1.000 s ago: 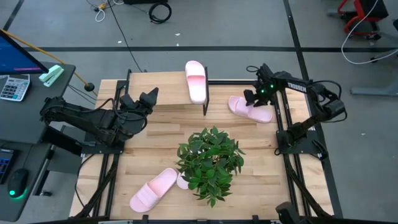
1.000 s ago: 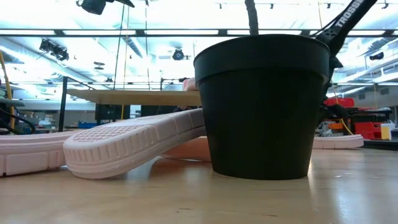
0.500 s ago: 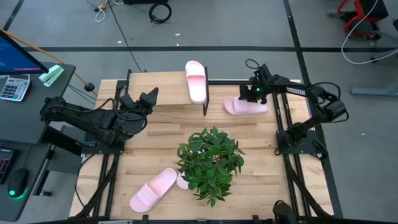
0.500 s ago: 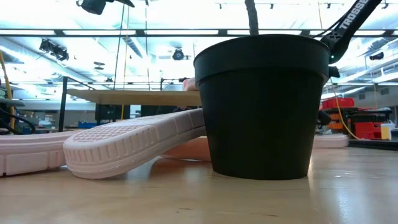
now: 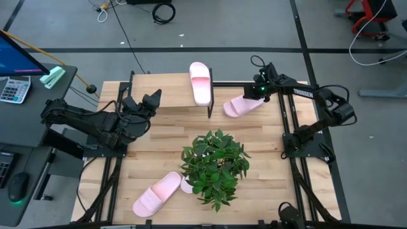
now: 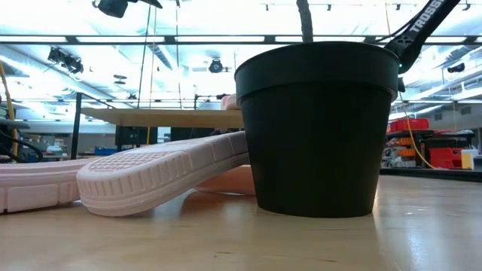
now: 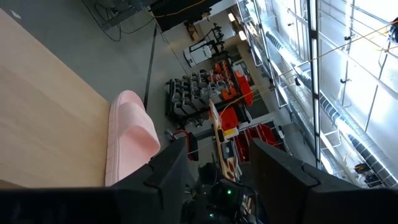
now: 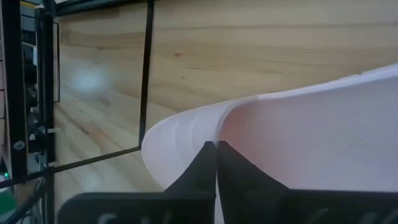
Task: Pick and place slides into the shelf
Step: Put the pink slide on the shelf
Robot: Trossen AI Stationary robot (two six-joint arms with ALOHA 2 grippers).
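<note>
Now right pincer (image 5: 259, 94) clamped on slide (image 5: 241, 105), lifted since before.

The right tool (image 5: 259, 93) has moved from above the pink slide (image 5: 241, 105) at the desk's far right toward the shelf (image 5: 172, 95), and its fingers, spread a second ago, have shut on the slide's heel edge. The slide has come along with it: it lay flat near the right frame rail, then slid leftward, and now sits tilted with its toe pointing at the shelf's end post. In the low view, the slide's strip at the right is gone from the desk.
</note>
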